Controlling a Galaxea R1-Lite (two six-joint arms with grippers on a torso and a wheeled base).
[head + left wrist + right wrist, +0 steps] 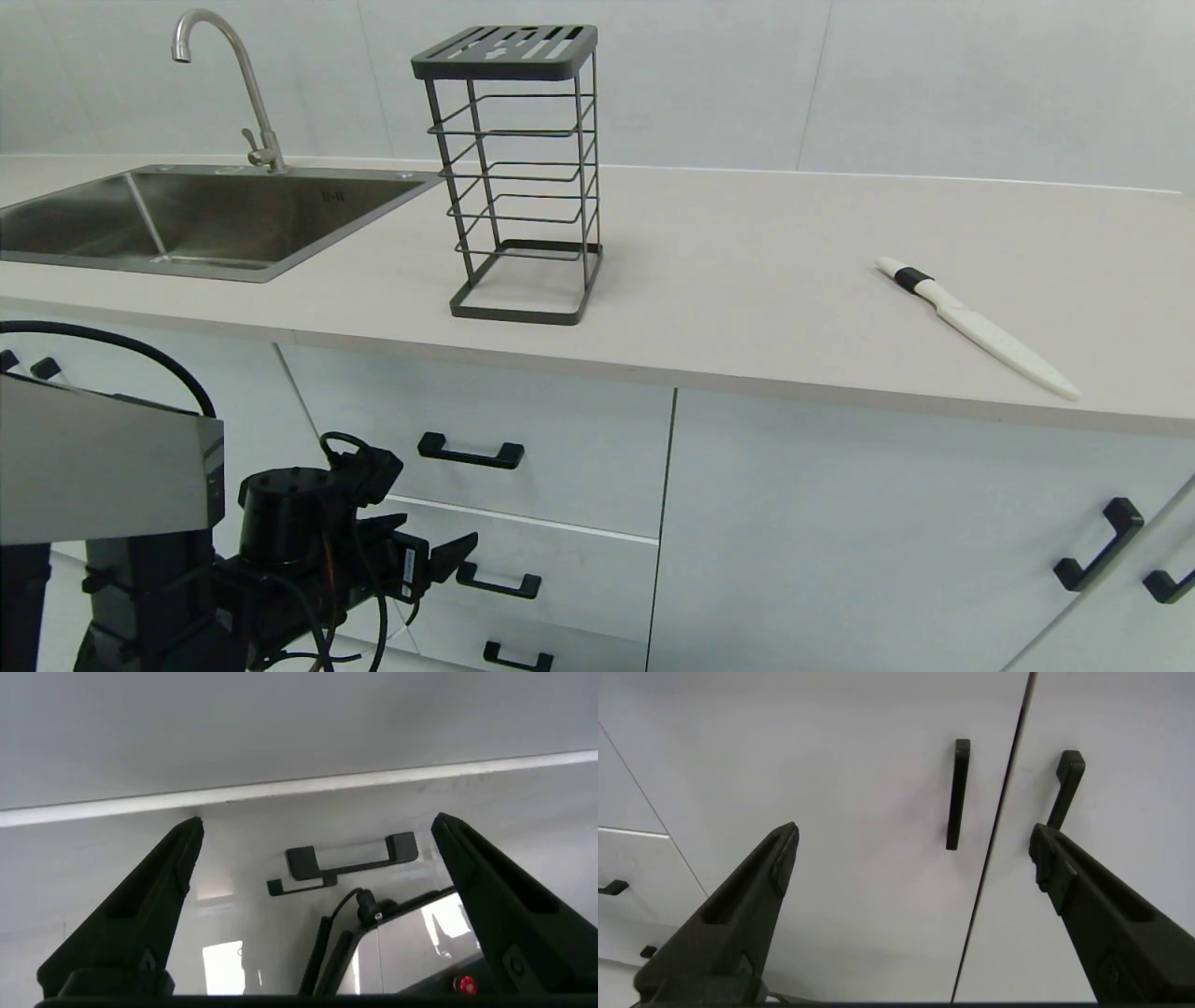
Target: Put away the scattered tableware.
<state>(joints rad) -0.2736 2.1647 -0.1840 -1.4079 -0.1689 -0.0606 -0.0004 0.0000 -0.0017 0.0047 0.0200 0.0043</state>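
A white knife (976,329) with a black band on its handle lies flat on the beige counter (747,280), toward the right front edge. A black wire rack (523,177) with a slotted top stands upright mid-counter. My left gripper (439,560) hangs low at the lower left, below counter height, in front of the drawers. In the left wrist view the left gripper (318,826) is open and holds nothing, facing a drawer front. My right gripper (915,835) is also open and holds nothing, facing the white cabinet doors.
A steel sink (187,219) with a curved faucet (233,84) sits at the counter's left. White drawers with black handles (470,453) are below the counter, cabinet door handles (957,793) to the right. A tiled wall backs the counter.
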